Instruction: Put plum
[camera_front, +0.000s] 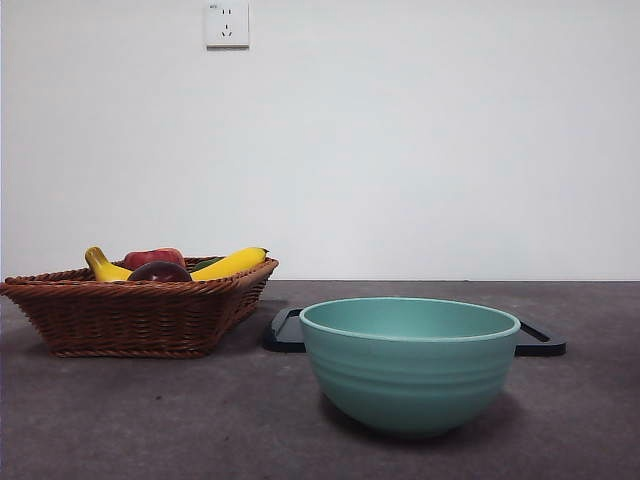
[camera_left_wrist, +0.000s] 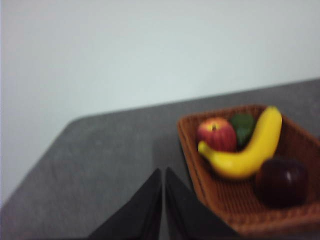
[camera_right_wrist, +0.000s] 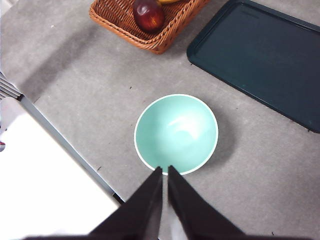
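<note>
With the plum lying untouched in the basket at the front view's left, nothing is held yet: the left gripper is moving and the right waits, both with fingers together, so the left must likely open and reach first.

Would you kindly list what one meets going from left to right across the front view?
Wicker basket holding the banana, the plum and a red apple → dark tray → teal bowl.
</note>
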